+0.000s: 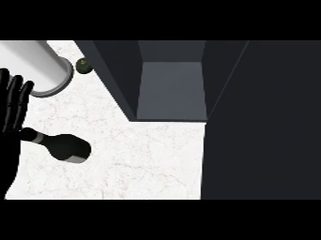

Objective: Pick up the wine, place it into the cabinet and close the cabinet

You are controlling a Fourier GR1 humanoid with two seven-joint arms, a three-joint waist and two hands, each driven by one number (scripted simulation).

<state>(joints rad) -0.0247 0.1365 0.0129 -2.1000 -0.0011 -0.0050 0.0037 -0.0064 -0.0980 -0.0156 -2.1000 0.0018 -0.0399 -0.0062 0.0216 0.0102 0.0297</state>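
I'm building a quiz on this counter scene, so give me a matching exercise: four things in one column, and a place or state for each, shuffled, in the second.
Things
1. dark green wine bottle
2. dark grey open cabinet
3. black left hand
4. white cylindrical canister

Places or states
A. open, fingers up, at the view's left edge
B. standing on the white marble counter, near the hand
C. door open, inside bare
D. top left, on the counter

Pairs: 1-B, 2-C, 3-A, 4-D

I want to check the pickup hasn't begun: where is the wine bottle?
In the head view the wine bottle lies on the counter at lower left, beside the open left hand, left of the open cabinet.
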